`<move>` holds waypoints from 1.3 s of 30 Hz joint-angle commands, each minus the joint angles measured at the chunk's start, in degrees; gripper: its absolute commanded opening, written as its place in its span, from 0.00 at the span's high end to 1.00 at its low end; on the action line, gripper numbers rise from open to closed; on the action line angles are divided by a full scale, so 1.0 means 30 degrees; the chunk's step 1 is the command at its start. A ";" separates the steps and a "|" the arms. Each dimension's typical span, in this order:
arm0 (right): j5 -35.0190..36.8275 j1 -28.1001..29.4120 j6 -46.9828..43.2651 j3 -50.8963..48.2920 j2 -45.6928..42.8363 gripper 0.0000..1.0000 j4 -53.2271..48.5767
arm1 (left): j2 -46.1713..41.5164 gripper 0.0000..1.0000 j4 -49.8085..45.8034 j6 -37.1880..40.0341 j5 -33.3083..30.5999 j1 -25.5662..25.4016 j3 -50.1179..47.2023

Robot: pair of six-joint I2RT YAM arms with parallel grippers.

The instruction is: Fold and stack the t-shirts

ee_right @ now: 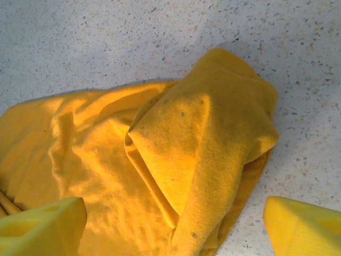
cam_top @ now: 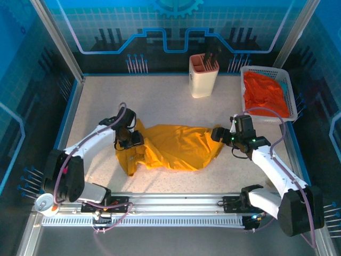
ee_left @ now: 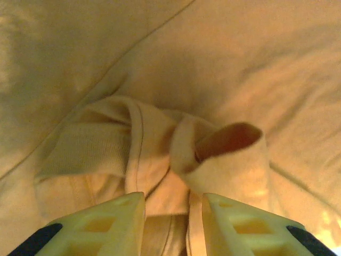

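Observation:
The mustard-yellow t-shirt (cam_top: 176,146) lies crumpled mid-table. My left gripper (cam_top: 131,140) is at its left end. In the left wrist view a bunched fold with a ribbed hem (ee_left: 160,160) fills the narrow gap between the pale fingers (ee_left: 106,221), so the left gripper (ee_left: 173,201) is closing on it. My right gripper (cam_top: 219,135) stands wide open over the shirt's right end. Its yellow fingers (ee_right: 42,226) straddle a doubled-over flap (ee_right: 202,144) without pinching it. The orange-red t-shirt (cam_top: 265,93) lies heaped in the white basket (cam_top: 290,80) at the back right.
A cream holder (cam_top: 203,77) with dark utensils stands at the back centre, left of the basket. Bare speckled tabletop (cam_top: 160,101) lies behind the yellow shirt and also in front of it. Blue walls close in the left, right and back sides.

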 commanded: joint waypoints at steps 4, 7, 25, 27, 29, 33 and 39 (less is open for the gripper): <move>0.0111 -0.0046 -0.0374 0.0561 -0.0123 0.13 -0.0196 | 0.1358 0.71 0.2460 -0.1141 0.1837 0.0056 -0.0302; 0.0064 -0.0114 -0.0376 0.0474 -0.0093 0.13 -0.0047 | 0.1106 0.83 0.2537 -0.1744 0.1833 -0.0130 -0.0009; -0.0666 -0.0204 0.0166 0.0043 0.0259 0.13 0.0757 | 0.4798 0.79 -0.1179 -0.2294 0.0052 -0.4002 0.5452; -0.0563 -0.0189 0.0083 -0.0022 0.0149 0.13 0.0672 | 0.5214 0.71 -0.1202 -0.2135 0.0068 -0.4190 0.5666; -0.0395 -0.0199 -0.0036 -0.0077 0.0010 0.13 0.0558 | 0.5203 0.60 -0.1274 -0.1899 0.0112 -0.4224 0.5689; -0.0324 -0.0219 -0.0064 -0.0303 -0.0207 0.13 0.0550 | 0.4222 0.48 -0.1903 -0.1172 -0.0547 -0.4186 0.5641; -0.0431 -0.0219 0.0053 -0.0496 -0.0049 0.14 0.0826 | 0.1659 0.48 -0.2554 -0.0306 -0.0486 -0.3142 0.5077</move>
